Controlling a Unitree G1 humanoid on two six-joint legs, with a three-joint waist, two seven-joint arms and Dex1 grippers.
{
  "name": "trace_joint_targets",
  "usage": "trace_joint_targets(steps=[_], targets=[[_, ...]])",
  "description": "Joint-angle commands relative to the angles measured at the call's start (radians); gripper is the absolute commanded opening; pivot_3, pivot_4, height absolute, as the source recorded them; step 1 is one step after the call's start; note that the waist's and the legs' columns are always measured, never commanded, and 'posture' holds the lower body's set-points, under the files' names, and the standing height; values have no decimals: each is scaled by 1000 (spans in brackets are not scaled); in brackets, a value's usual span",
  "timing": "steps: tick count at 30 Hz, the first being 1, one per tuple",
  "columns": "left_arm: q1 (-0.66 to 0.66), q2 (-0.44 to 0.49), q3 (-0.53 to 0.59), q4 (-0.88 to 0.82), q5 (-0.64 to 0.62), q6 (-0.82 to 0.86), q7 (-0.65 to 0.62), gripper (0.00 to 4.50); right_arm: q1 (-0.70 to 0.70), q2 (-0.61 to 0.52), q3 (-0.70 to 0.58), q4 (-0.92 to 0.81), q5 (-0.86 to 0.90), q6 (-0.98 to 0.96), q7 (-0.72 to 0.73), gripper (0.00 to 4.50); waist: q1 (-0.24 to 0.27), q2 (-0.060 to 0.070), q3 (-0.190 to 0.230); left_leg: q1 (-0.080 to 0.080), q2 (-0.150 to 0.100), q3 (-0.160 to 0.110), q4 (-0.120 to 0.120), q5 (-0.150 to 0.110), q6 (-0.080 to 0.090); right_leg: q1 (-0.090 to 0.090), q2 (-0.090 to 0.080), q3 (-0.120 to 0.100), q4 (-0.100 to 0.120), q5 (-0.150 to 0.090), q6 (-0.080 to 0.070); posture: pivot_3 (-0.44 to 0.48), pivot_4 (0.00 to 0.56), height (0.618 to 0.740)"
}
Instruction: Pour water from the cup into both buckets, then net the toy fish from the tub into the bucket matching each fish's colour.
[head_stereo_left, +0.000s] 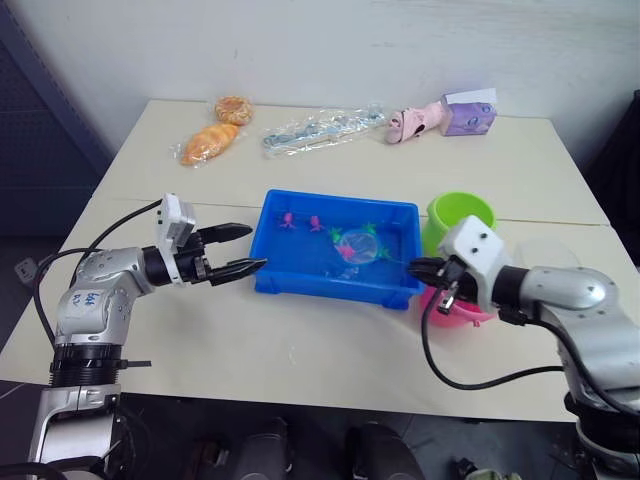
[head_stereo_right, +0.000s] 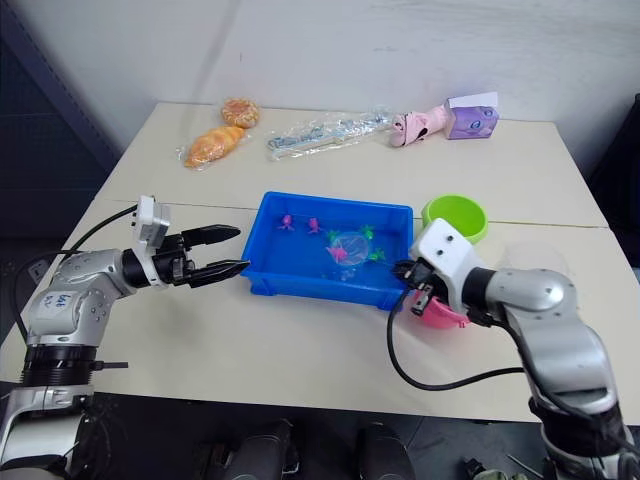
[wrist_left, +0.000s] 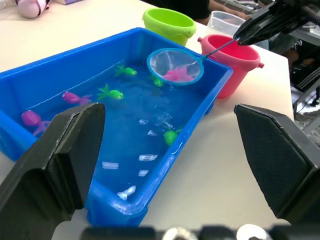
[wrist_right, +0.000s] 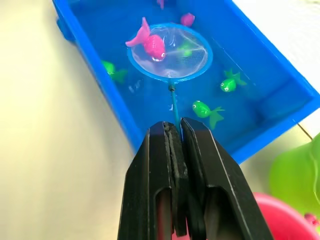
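Gripping the net handle w/ jaws clamped, right gripper held a pink fish in blue-rimmed mesh above tub; left gripper jaws apart.

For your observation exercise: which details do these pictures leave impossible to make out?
- Water in the pink bucket and green bucket: bottoms out of sight in the left wrist view.
- The cup: mostly hidden behind the pink bucket.
- Contents of the clear bags: too small in the head views.
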Motion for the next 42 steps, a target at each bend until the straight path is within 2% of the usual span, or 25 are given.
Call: trace_joint_targets(steps=[1,6,10,13,15,19,24,28,38,42], targets=[[-38,-3,-11,-29,-25,-4,-22,4449,66,-16,-159,-105,117,2,24,0,2,0,0,0,0,0,0,0,0,0,0,0,0,0,0,0,150,740],[-84,-27,-42,-15,-28,3,-43,4449,167,-53,-338,-171,202,15,18,0,2,0,0,0,0,0,0,0,0,1,0,0,0,0,0,0,150,740],[-136,-77,-90,-7,-33,10,-68,4449,305,-46,-605,-207,247,-33,36,0,7,0,0,0,0,0,0,0,0,1,0,0,-1,0,0,0,150,740],[-154,-96,-105,5,-29,6,-78,4449,397,-57,-681,-217,261,-83,45,0,8,0,0,1,-1,0,0,0,1,4,1,-1,-1,0,0,0,150,740],[-173,-121,-125,22,-26,-2,-91,4449,561,-37,-721,-210,161,-238,75,0,7,0,0,2,0,0,0,0,1,6,1,-1,-2,0,0,0,150,740],[-192,-149,-146,46,-18,-14,-105,4449,748,0,-728,-169,39,-478,58,0,3,0,0,4,0,0,0,0,1,7,2,-1,-4,0,1,0,150,740],[-197,-170,-160,56,-15,-21,-110,4449,822,72,-688,-99,-86,-727,-41,0,0,0,0,6,0,0,0,1,-1,8,2,1,-3,0,1,0,150,740],[-193,-177,-164,50,-17,-21,-108,4449,827,100,-656,-33,-166,-902,-123,0,3,0,0,6,0,0,-1,1,-2,8,3,0,-3,0,1,0,150,740],[-178,-181,-159,27,-24,-15,-100,4449,849,52,-611,172,-412,-1383,-285,0,3,0,0,7,0,1,0,1,-2,8,2,1,-3,0,1,0,150,740],[-170,-186,-156,15,-28,-12,-88,4449,861,34,-606,241,-613,-1590,-417,0,3,0,0,7,0,1,-1,1,-2,8,2,1,-4,0,1,0,150,740]])
